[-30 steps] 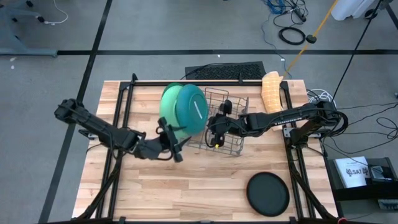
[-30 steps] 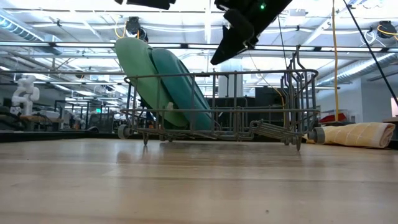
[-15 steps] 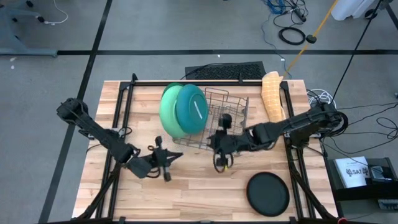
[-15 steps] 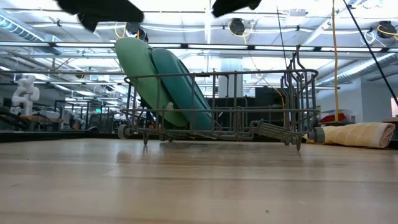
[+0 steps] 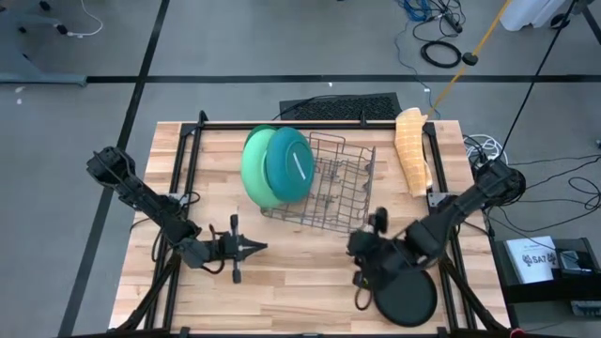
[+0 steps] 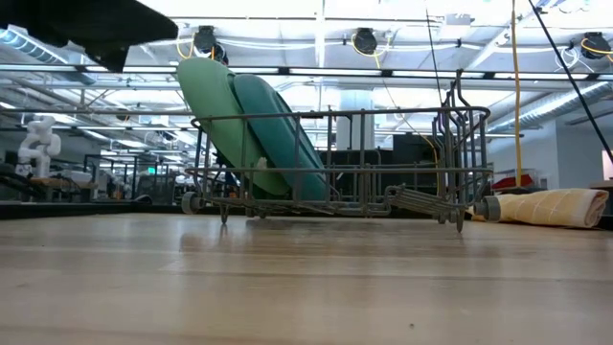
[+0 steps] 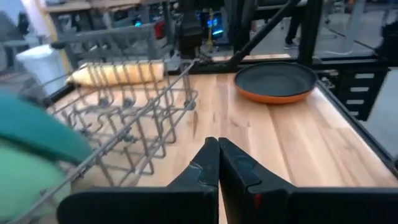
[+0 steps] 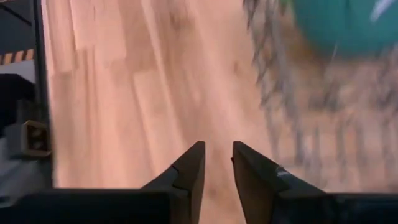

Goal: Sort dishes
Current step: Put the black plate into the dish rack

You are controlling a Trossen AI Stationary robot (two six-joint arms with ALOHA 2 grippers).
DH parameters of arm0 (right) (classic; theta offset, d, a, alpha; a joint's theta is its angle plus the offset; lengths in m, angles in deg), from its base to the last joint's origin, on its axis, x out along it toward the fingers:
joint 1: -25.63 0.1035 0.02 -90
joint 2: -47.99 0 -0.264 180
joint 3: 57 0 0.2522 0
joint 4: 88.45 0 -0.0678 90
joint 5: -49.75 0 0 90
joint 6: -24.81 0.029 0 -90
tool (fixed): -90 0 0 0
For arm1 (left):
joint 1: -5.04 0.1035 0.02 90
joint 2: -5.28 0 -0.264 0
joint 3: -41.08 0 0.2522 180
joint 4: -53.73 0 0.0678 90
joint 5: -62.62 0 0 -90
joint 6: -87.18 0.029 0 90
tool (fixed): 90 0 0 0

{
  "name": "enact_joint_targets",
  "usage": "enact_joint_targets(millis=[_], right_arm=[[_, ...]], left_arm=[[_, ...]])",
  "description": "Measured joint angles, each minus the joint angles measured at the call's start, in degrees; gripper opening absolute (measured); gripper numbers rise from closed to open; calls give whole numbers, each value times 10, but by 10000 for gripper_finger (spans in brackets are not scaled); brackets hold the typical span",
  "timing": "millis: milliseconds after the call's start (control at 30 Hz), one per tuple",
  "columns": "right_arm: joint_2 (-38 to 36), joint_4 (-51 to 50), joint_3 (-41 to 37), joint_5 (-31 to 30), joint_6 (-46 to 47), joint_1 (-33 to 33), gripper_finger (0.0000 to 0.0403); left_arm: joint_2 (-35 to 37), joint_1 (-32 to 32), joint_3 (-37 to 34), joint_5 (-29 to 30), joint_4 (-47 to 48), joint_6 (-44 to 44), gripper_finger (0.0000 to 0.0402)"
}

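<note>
Two large plates standing on edge in the left end of the grey wire rack (image 5: 331,183), leaning left: light-green plate (image 5: 252,169) outermost, teal-green plate (image 5: 289,165) just beside it on the right, overlapping. Rack sitting far-centre on the wooden bench (image 5: 282,282); rest of rack bare wire.

Small plate (image 5: 406,293) flat on bench at near right, black face up from above; orange-red underside visible at its rim in the left wrist view (image 7: 275,81). Well apart from rack.

Left claw (image 5: 252,248) high over bench, near-left of rack, fingers pressed together, holding nothing.

Right claw (image 5: 360,286) high over bare bench between rack and small plate; fingers a narrow gap apart, nothing between them.

Rolled yellowish cloth (image 5: 412,148) at far right of bench, beside rack.
</note>
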Motion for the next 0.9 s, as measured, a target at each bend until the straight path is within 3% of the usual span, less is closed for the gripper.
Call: enact_joint_targets(millis=[200,333,500,700,900], right_arm=[[19,-117,0,96,244,57,49],[53,-145,0,201,332,77,52],[104,-82,0,274,350,92,75],[151,-17,0,353,349,101,129],[171,40,0,381,350,120,163]], left_arm=[[0,3,0,-17,-18,53,2],[0,12,0,-17,-19,78,2],[0,32,0,-26,-45,118,2],[0,71,0,-96,-100,158,2],[0,110,0,-154,-128,168,2]])
